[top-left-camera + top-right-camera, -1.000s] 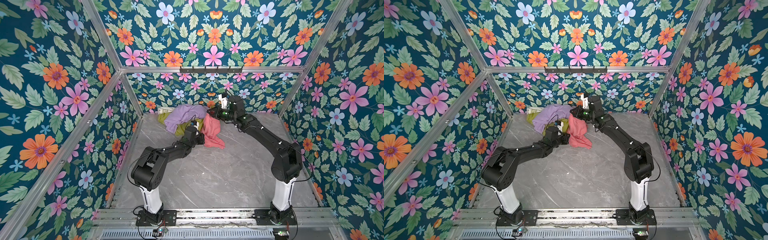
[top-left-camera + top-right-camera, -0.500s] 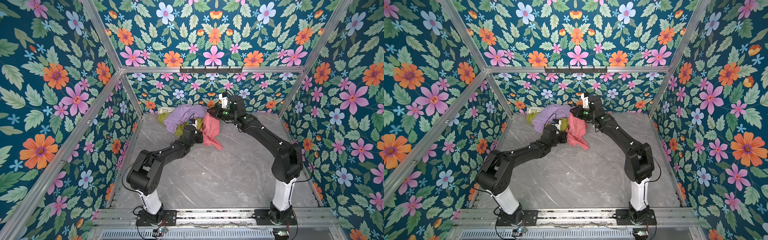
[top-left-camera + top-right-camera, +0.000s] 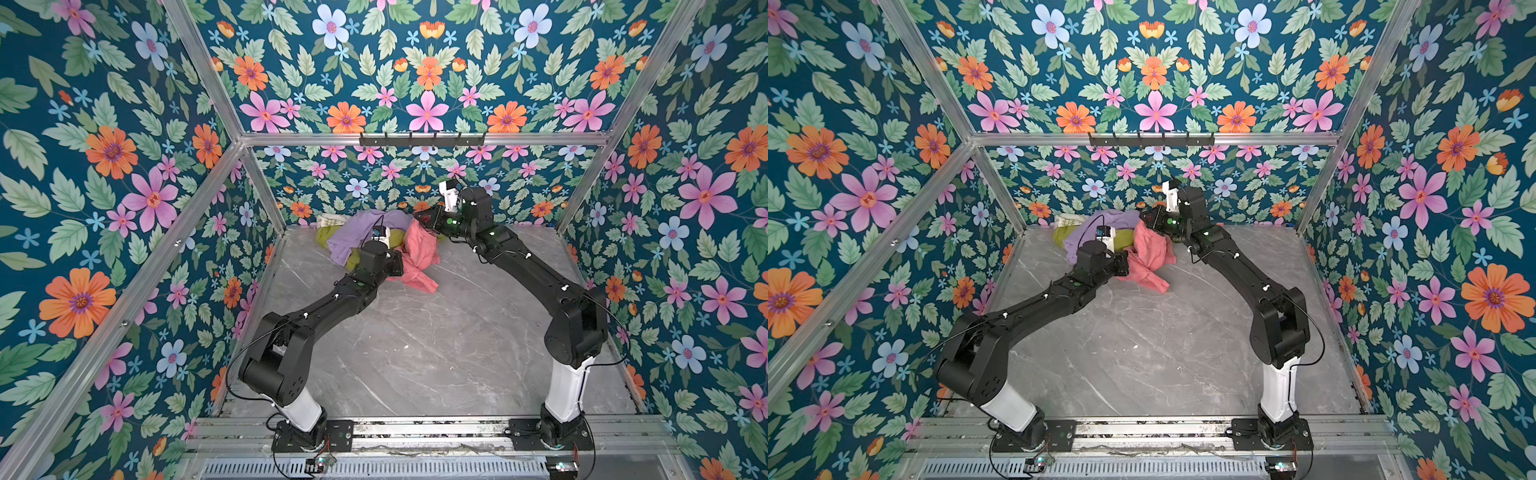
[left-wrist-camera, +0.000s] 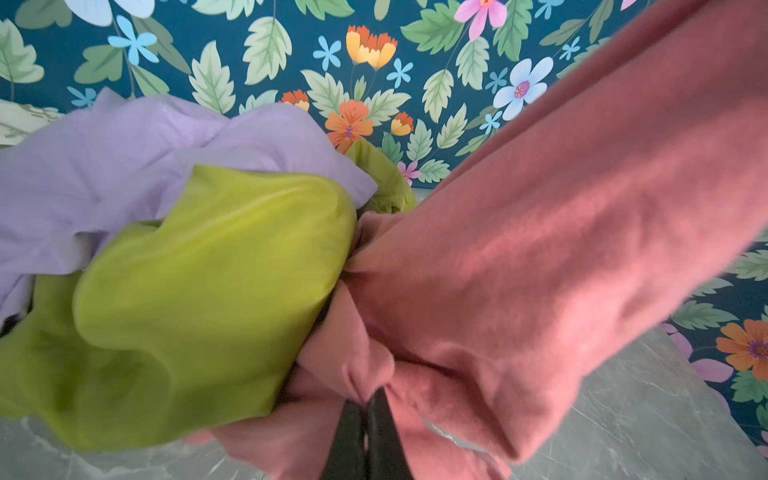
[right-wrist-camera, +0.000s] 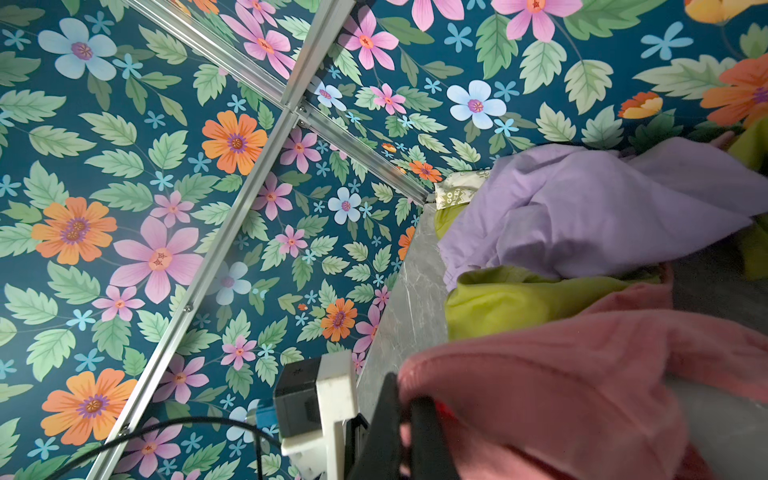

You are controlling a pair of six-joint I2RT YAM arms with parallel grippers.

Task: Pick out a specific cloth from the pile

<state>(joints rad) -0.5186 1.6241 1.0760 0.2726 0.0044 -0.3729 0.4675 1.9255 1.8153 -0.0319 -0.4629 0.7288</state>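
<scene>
Left fingers (image 4: 384,432) and right fingers (image 5: 384,415) are both clamped on the plain salmon-pink soft fabric cloth (image 3: 419,255), so you have it strung between them, touching the lilac-and-olive garment pile (image 3: 353,239).

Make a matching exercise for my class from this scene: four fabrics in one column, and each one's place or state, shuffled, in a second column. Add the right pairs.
Column 1
1. salmon-pink cloth
2. lilac cloth
3. olive-green cloth
4. cream patterned fabric

Column 2
A. at the far-left edge of the pile
B. draped over the top of the pile
C. gripped by the left end effector and the right end effector
D. partly buried, showing from under the top garment

Pairs: 1-C, 2-B, 3-D, 4-A
</scene>
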